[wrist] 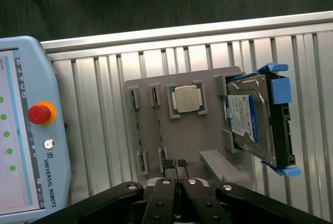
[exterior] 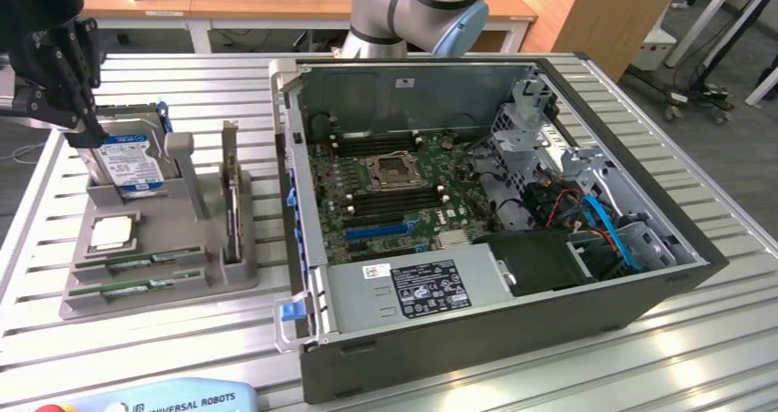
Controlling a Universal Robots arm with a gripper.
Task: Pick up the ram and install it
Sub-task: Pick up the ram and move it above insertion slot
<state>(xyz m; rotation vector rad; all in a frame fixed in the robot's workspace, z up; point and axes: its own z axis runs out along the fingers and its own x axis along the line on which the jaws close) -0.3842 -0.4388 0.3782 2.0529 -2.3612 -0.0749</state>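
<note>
The gripper (exterior: 80,128) hangs pointing straight down high above the ram and processor side of the grey fixture (exterior: 182,280), its jaws pressed together on nothing. The ram (exterior: 137,264) stands on edge in slots at the fixture's end opposite the hard drive, beyond the processor chip (exterior: 109,232), its long axis running towards the open computer case (exterior: 486,339). In the wrist view, that axis looks roughly square to the jaws' closing line.
</note>
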